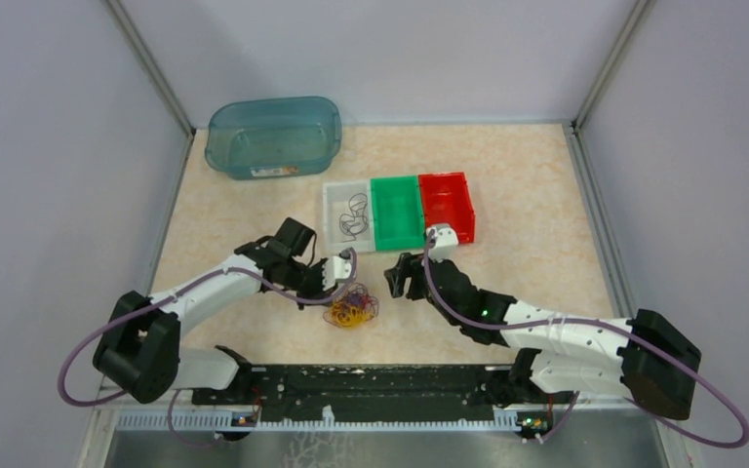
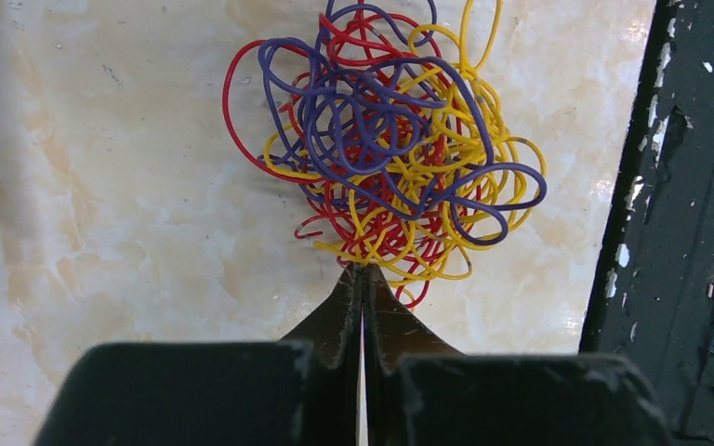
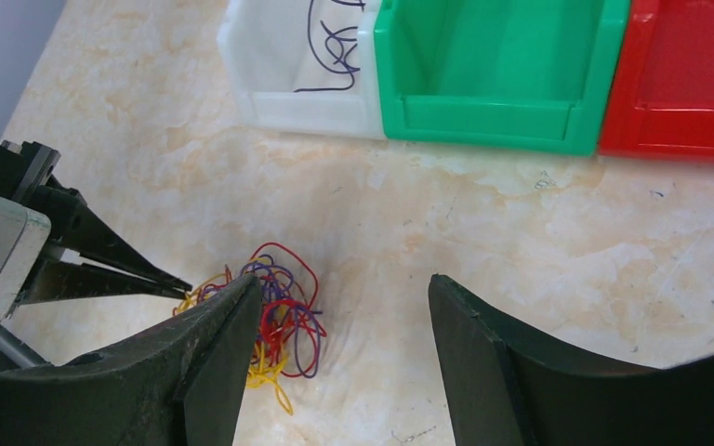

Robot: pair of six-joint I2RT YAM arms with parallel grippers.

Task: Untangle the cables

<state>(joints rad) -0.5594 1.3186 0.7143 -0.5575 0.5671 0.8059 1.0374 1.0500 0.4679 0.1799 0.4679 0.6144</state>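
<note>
Cables (image 1: 351,312) on marbled beige tabletop (image 1: 546,278); grey walls (image 1: 59,146)

open counter (image 1: 546,244) off to my right, white bin (image 1: 334,200), green bin (image 1: 397,213) and red bin (image 1: 447,205) walling off dead ahead, cables (image 1: 351,312) clumped in the near middle, black rail (image 1: 371,380) close by on my side of them

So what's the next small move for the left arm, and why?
Probably draw the left gripper slowly back from the tangle. Its jaws are shut at the clump's near edge, apparently on a strand; which colour is unclear. The right gripper hangs open nearby, pinning nothing, so a slow pull shows whether one cable slides out or the clump drags.
</note>
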